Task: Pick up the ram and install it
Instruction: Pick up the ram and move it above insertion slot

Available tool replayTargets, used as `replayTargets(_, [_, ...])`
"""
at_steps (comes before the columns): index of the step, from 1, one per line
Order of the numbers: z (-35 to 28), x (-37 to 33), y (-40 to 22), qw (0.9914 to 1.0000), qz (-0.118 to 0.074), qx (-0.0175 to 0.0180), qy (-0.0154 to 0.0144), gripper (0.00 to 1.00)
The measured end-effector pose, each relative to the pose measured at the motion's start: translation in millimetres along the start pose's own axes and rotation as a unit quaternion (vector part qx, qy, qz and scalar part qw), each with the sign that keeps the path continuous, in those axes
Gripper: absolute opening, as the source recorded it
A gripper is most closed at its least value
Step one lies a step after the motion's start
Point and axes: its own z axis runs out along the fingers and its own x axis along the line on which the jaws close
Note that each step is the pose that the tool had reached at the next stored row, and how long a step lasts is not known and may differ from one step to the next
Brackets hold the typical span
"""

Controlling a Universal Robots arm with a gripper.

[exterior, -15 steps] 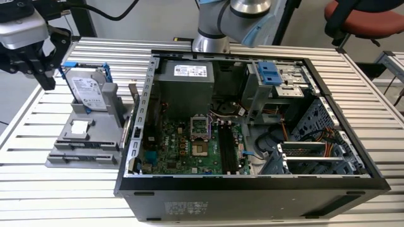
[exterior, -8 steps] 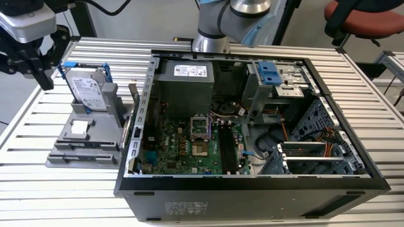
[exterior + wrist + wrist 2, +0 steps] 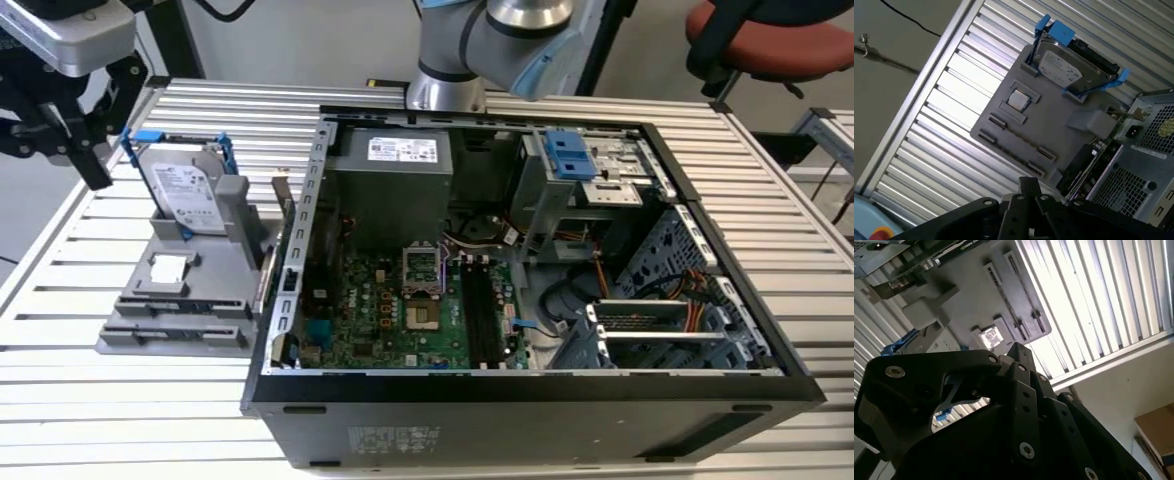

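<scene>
Ram (image 3: pixel 1019 140): sitting on edge in grey holder (image 3: pixel 1064 120) slot, below tool (image 3: pixel 64 150), nearer than hard drive (image 3: pixel 1061 67). Tool state: closed. Likely risking a skewed pinch on so thin an edge, or clipping the hard drive. Showing as narrow dark strip between end clips.

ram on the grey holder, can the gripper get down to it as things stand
Probably yes. The ram lies in the open top of the holder with nothing over it; the hard drive stands apart at the other end. The gripper hangs above the holder.
</scene>
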Motion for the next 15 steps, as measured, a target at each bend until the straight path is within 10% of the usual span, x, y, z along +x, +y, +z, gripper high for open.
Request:
replayTargets(8, [-1.8,0.0,0.0,0.99737,-0.072,0.001,0.0014,0.0])
replayTargets(15, [-3.9,0.0,0.0,0.99077,-0.136,0.0013,0.0022,0.0])
